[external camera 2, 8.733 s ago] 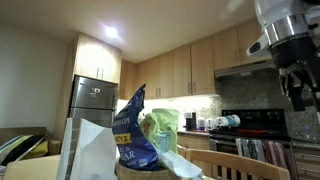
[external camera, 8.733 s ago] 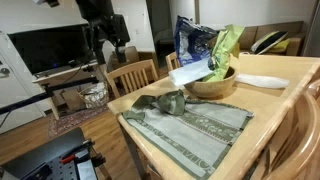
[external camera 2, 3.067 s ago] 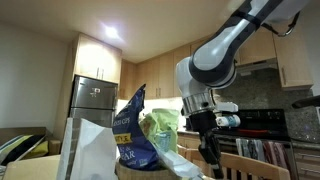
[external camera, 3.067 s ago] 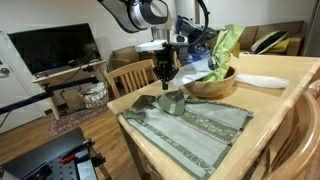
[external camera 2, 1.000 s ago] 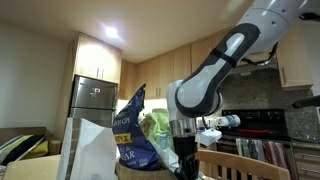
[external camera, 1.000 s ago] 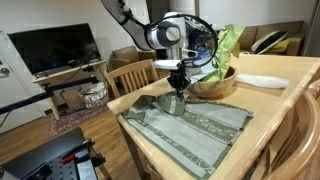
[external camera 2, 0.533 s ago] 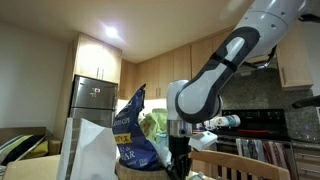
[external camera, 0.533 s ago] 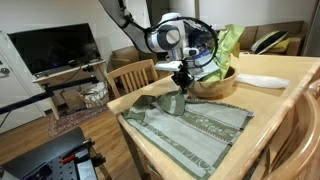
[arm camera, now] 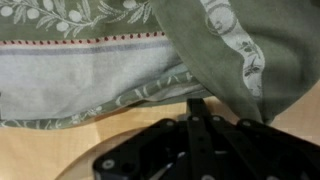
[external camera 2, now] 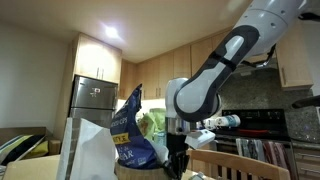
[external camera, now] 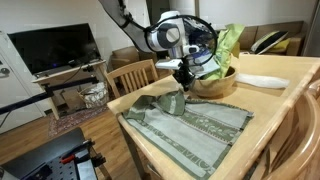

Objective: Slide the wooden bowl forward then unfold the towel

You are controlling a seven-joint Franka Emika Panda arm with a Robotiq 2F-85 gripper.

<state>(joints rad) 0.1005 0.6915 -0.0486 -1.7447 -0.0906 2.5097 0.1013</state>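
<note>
The arm (external camera 2: 222,70) was glossy white, made of fat rounded segments with darker grey joint rings. Its gripper (external camera: 183,84) was matte black and angular.

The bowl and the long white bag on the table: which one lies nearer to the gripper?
The brown wooden bowl, which holds the bags. The gripper hangs just beside its rim. The long white bag lies beyond the bowl, farther away.

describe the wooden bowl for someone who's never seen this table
On the light wooden table, look just past the green towel. The bowl is the round brown one holding bags, not the long white bag beside it.
</note>
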